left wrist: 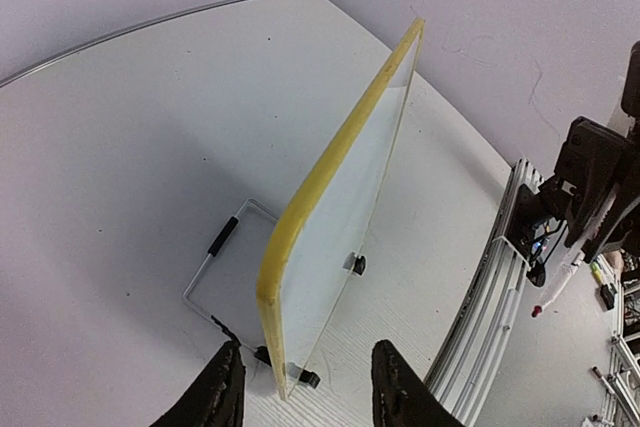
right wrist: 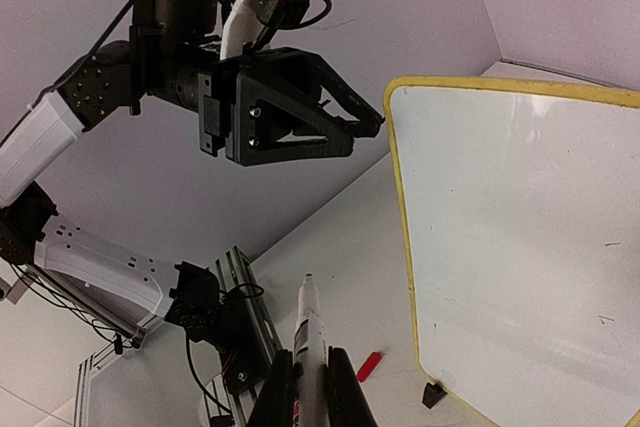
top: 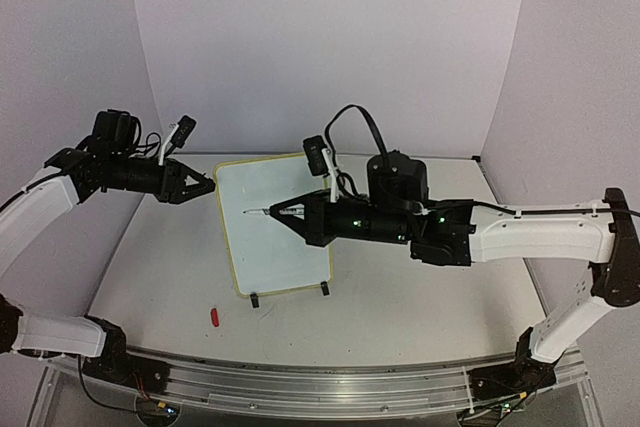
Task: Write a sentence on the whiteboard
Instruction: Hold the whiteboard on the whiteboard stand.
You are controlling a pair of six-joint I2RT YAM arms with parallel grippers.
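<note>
Standing whiteboard (top: 272, 247); right hand (top: 285, 210) pinches marker (right wrist: 310, 332) pointing at it; left hand (left wrist: 307, 347) spread, just short of its yellow edge.

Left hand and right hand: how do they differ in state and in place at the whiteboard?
The left hand is empty and open; the right hand is shut on a marker. The left hand is just short of the yellow edge of the whiteboard without touching it; the right hand points at its white face. Both are black, two-fingered.
</note>
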